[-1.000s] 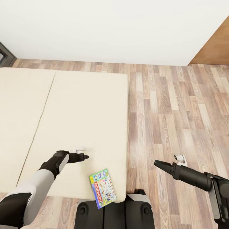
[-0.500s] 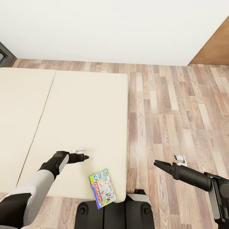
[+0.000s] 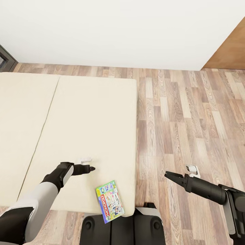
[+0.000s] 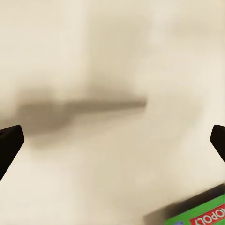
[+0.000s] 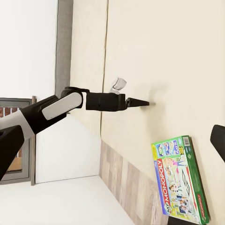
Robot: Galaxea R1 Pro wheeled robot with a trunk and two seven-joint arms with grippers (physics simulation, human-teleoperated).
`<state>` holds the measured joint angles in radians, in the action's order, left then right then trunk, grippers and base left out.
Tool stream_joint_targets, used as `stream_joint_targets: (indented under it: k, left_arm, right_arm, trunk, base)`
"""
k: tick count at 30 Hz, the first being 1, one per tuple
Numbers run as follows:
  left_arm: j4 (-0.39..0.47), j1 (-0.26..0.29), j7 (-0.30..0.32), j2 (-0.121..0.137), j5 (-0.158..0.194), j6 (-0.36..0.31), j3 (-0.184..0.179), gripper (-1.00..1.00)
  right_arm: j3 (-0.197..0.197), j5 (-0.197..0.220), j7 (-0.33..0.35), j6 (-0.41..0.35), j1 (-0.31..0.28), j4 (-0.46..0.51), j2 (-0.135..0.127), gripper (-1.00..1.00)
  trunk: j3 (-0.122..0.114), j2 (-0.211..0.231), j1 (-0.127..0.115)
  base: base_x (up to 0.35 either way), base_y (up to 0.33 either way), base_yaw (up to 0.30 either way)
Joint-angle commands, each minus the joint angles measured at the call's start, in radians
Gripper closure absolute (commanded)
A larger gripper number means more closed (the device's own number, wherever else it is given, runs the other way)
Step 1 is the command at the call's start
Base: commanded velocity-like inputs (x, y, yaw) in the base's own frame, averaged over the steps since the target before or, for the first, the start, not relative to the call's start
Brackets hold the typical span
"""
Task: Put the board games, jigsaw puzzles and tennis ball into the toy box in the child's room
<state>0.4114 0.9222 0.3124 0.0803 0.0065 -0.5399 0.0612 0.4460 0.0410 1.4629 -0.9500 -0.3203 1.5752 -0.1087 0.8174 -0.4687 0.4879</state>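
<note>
The bed (image 3: 78, 136) fills the left and middle of the head view, with a beige top and a thin seam running down its left part. A wood floor (image 3: 190, 122) lies to the right of it, and a white wall (image 3: 112, 30) runs across the top of the frame.

One board game (image 3: 109, 201) lies flat on the bed, low in the middle of the frame, right at the bed's near edge. It has a green edge, soft mixed colours and a red strip with the word "MONOPOLY". One corner of it pokes over the edge.

The left gripper (image 3: 91, 167) hangs over the bed at the lower left, just up and left of the game, not touching it. In the head view its fingers look pressed into a point. In the left wrist view two dark finger tips sit far apart at the side edges, so the gripper is spread wide.

The right gripper (image 3: 167, 175) hangs over the floor at the lower right, well apart from the game. Its fingers are spread too and hold nothing
</note>
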Motion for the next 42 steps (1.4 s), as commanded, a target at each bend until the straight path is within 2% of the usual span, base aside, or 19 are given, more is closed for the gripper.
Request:
stream_joint_targets:
  k: [1,15,42]
  left_arm:
    - [0.001,0.000,0.004,-0.001,0.000,-0.008,0.006,-1.00]
    - [0.001,0.000,0.004,-0.001,0.000,-0.007,0.006,-1.00]
    - [0.001,0.000,0.004,-0.001,0.001,-0.007,0.005,-1.00]
  right_arm:
    - [0.000,0.002,0.002,-0.010,0.000,0.000,0.000,-1.00]
    - [0.000,0.002,0.002,-0.010,0.000,0.000,0.000,-1.00]
    - [0.000,0.002,0.001,0.029,0.000,0.000,0.000,-1.00]
  trunk:
    - [0.001,-0.001,0.000]
    - [0.001,-0.001,0.000]
    - [0.001,-0.001,0.000]
  base:
    - [-0.006,-0.022,0.000]
    - [-0.059,-0.113,0.000]
    - [-0.004,-0.008,0.000]
